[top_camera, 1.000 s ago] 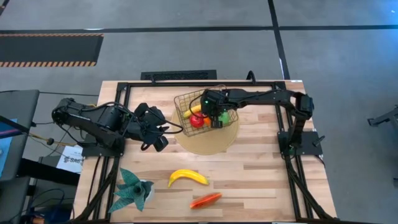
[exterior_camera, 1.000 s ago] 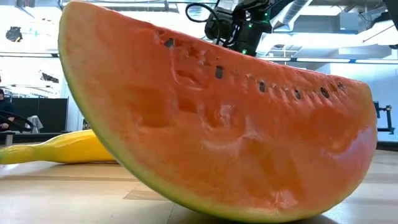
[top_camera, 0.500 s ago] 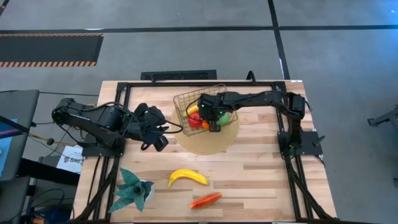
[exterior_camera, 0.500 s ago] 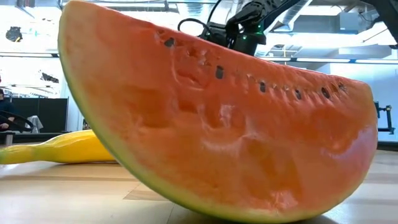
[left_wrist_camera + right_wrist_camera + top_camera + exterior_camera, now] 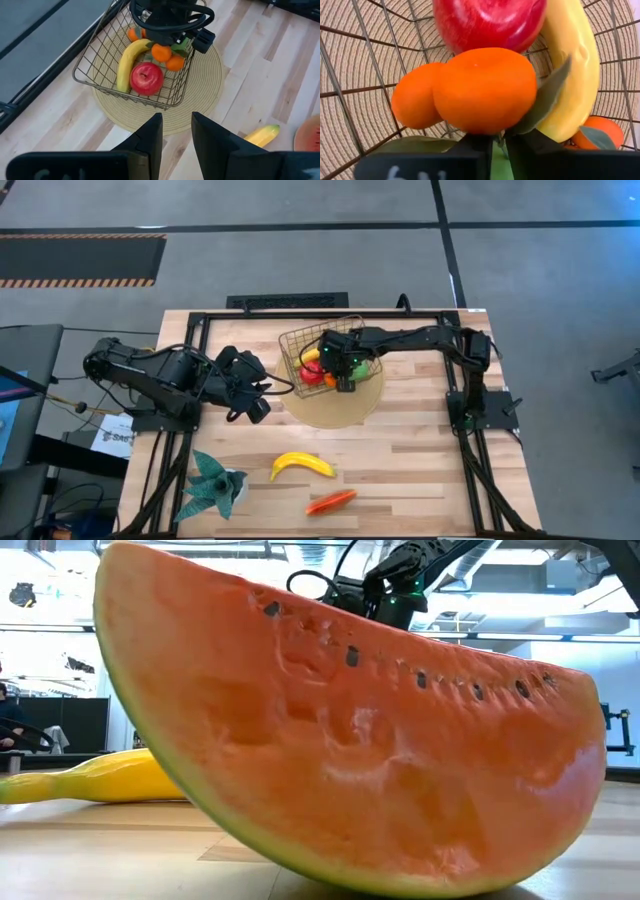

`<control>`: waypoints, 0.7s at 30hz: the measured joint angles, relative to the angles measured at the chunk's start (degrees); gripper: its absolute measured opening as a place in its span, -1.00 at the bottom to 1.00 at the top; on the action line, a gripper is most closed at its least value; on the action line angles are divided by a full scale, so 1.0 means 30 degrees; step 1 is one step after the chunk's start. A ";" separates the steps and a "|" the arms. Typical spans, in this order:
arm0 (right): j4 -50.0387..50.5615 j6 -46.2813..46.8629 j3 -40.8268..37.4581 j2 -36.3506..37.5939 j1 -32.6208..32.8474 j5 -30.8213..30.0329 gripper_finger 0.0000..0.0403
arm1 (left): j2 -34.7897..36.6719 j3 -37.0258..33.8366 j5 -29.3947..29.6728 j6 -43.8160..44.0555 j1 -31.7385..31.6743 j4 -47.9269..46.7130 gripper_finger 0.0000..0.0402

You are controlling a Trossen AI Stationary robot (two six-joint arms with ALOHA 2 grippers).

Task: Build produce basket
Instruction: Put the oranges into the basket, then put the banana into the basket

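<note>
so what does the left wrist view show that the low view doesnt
Only the left wrist view shows the wire basket on its round woven mat, holding a banana, a red apple and tangerines, with the right gripper down among them. Only the low view shows the room behind. Both show the watermelon slice, the second banana on the table and part of the right arm.

On the wooden desk (image 5: pixel 420 450): round mat (image 5: pixel 335 412) mid-rear; banana (image 5: pixel 302 465), watermelon slice (image 5: pixel 331 502), teal plant (image 5: pixel 215 485) along the front.
</note>
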State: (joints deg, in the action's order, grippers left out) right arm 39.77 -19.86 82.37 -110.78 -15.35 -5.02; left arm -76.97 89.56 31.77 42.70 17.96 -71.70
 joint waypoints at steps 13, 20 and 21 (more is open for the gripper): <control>0.1157 -0.0093 0.1884 -0.0087 0.0495 -0.2599 -0.30 | 0.0000 0.0000 -0.0322 0.0000 0.0000 0.0000 -0.55; 0.4397 0.2384 0.4875 -0.0087 0.0817 -0.2524 -0.10 | -0.0152 0.0011 -0.0832 -0.0334 0.0000 -0.0011 -0.55; 0.5077 0.2827 0.5463 -0.0087 0.0919 -0.2504 -0.08 | -0.0293 0.0022 -0.1125 -0.0729 0.0003 -0.0028 -0.55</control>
State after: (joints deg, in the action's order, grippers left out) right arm 55.00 -11.38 98.76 -111.04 -12.60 -12.53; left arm -77.85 89.62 28.40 40.51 17.96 -71.79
